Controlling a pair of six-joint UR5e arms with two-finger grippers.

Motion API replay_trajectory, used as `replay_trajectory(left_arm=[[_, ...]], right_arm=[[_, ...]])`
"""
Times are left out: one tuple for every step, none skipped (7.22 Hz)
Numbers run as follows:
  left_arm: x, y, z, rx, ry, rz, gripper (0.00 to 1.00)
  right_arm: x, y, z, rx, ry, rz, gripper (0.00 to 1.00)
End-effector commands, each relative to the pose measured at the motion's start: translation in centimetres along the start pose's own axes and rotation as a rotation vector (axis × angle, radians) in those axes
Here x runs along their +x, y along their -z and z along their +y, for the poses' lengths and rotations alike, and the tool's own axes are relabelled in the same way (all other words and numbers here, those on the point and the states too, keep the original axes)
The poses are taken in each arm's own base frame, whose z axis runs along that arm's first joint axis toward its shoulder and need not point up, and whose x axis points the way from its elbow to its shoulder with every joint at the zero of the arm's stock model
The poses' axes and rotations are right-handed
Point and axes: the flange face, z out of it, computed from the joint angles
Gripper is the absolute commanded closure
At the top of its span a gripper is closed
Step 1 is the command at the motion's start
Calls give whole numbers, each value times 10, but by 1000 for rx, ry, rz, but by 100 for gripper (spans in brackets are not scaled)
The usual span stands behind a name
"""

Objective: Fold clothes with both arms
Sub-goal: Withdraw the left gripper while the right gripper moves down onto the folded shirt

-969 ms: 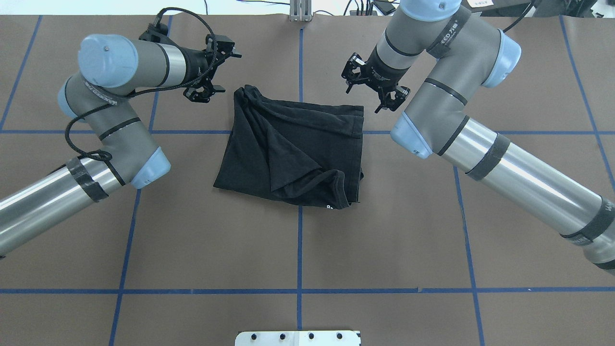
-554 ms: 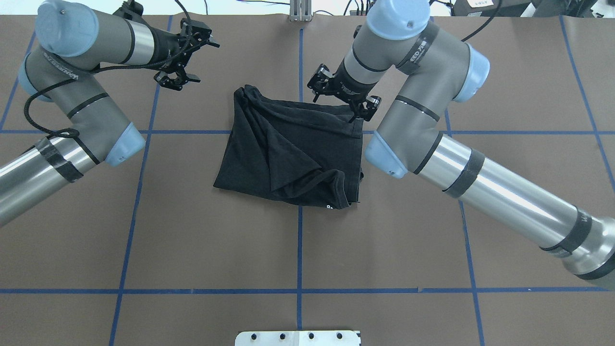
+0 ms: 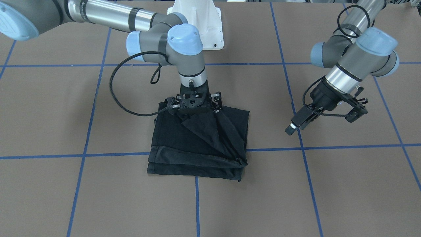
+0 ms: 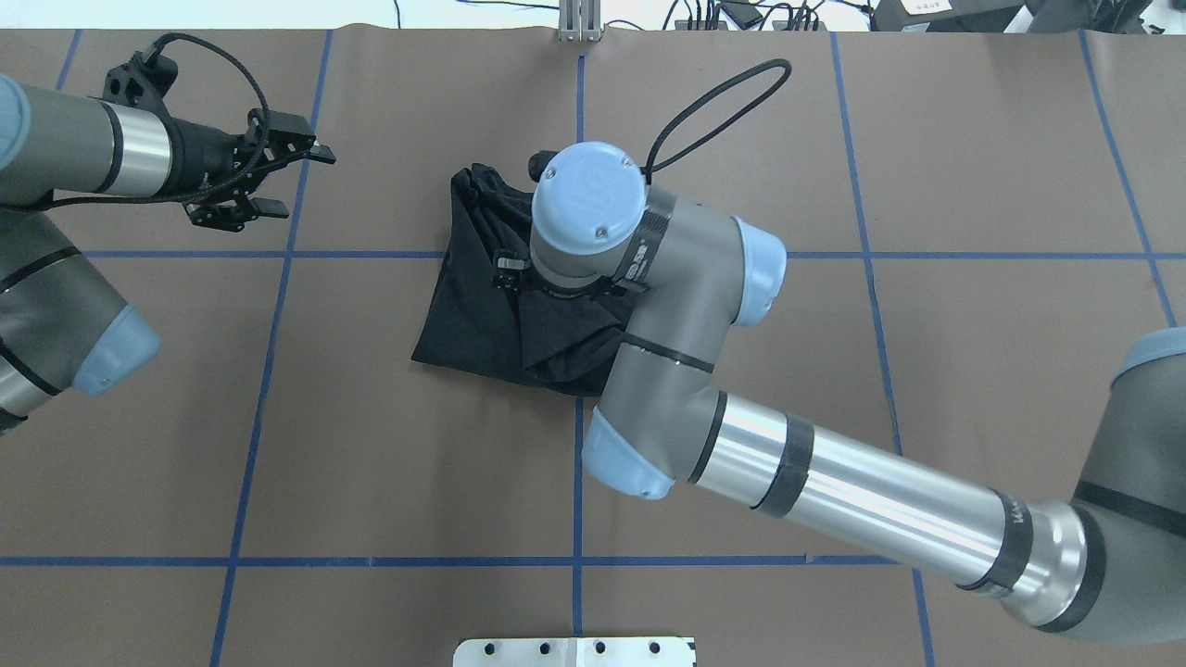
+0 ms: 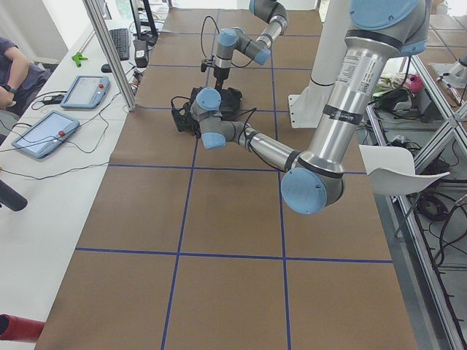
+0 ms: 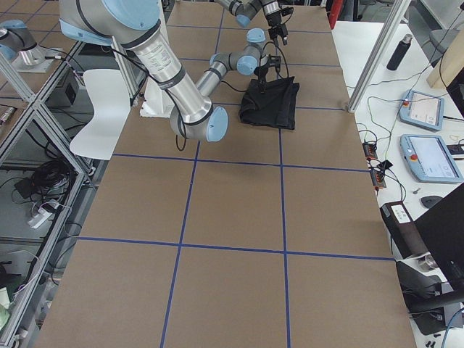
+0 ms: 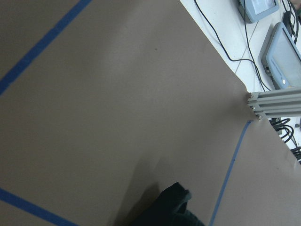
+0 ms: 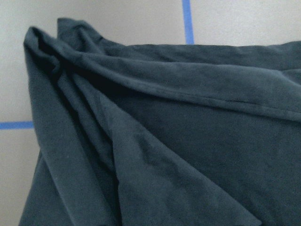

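Currently, the left arm's small black two-finger gripper (image 4: pixel 295 181) hangs spread wide, empty, well left of the folded black fabric T-shirt (image 4: pixel 468 310) on the brown, blue-gridded table (image 4: pixel 371 463). The right arm's black gripper (image 3: pixel 196 110) points down onto the shirt's middle; it is wide open and empty. Against the earlier frame, the left gripper has withdrawn outward and the right has moved inward from the shirt's far edge.

Bright even light, soft shadows (wrist views hazy)
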Motion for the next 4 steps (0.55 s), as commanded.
replay_trajectory(left_arm=[[-9,5,2,-1,-2,-8,0],[-12,6,2,-2,-1,-11,0],[-11,5,2,-2,0,-11,0],[-11,5,2,-4,8,-11,0]], right_arm=[[-32,-16,61,15,179,82,22],[-37,-24,79,29,253,102,27],[-37,-25,81,22,273,131,41],[-36,-25,79,19,291,141,49]])
